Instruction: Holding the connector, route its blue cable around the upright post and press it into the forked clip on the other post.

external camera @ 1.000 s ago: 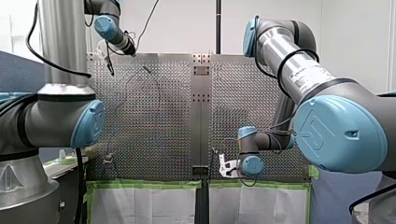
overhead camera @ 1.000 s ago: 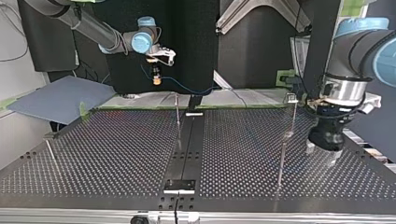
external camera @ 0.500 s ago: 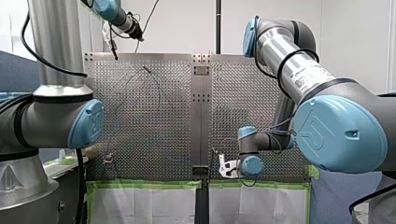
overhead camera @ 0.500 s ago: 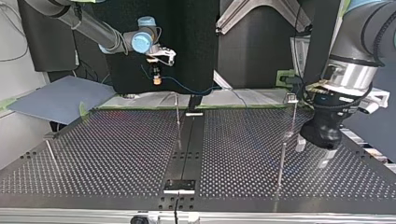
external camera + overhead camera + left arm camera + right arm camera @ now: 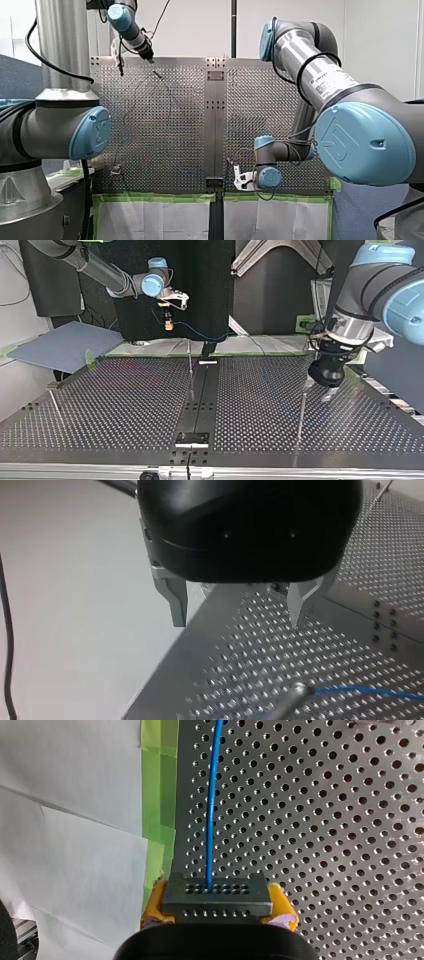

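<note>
My right gripper (image 5: 218, 906) is shut on the grey connector (image 5: 217, 892), its yellow pads on both sides. The blue cable (image 5: 212, 800) leaves the connector and runs ahead over the perforated plate. In the top view this gripper (image 5: 169, 323) hangs above the far table edge at the left, and the cable (image 5: 210, 336) sags to the right. My left gripper (image 5: 318, 391) hovers open beside a thin upright post (image 5: 301, 412) at the right. In the left wrist view its metal fingers (image 5: 175, 600) stand wide apart with nothing between, above a post tip (image 5: 296, 690) beside the blue cable (image 5: 360, 692).
Another thin post (image 5: 190, 360) stands near the middle strip of the table (image 5: 125, 405). A short leaning rod (image 5: 55, 405) is at the top view's left. A small clip-like piece (image 5: 312, 345) shows at the far edge. Green tape (image 5: 159, 795) lines the plate's edge.
My left arm has swung: in the top view its gripper has moved left and away, up to the thin post. My right gripper and the connector have stayed put.
</note>
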